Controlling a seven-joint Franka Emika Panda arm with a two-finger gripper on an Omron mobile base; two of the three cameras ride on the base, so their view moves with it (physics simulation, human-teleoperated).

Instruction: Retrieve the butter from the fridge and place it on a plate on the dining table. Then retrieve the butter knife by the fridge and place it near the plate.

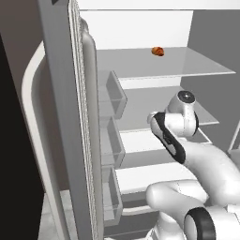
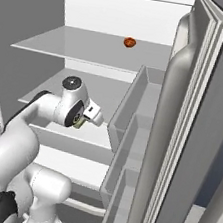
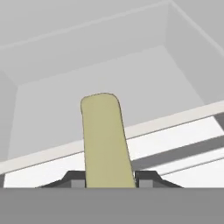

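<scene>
The fridge [image 1: 140,33] stands open, and both base views look into its white interior with glass shelves. The arm reaches in at the level of the middle shelf [image 2: 106,90].

In the hand view the pincer [image 3: 109,179] is clenched on the butter [image 3: 105,140], a pale yellow-tan stick that stands up between the 2 dark fingertips [image 3: 74,179]. Only the tops of these tips are visible; their lower parts are cut off at the bottom of the view. The lower end of the butter is also hidden there, so it is not possible to see how deep it sits in the grip. Behind the butter are a shelf edge and the grey back corner of the fridge.

In the right base view the pincer [image 2: 90,116] points into the fridge, and a small yellowish piece of the butter [image 2: 79,122] shows just under the hand; the rest is covered by the wrist. In the left base view the wrist hides the pincer and the butter completely.

A small reddish-brown round item [image 1: 158,51] lies on the top shelf [image 1: 187,65], near the back wall and well apart from the arm. The left door [image 1: 70,117] covers much of the left base view, and its curved white handle [image 1: 35,126] is cut off at the bottom.
</scene>
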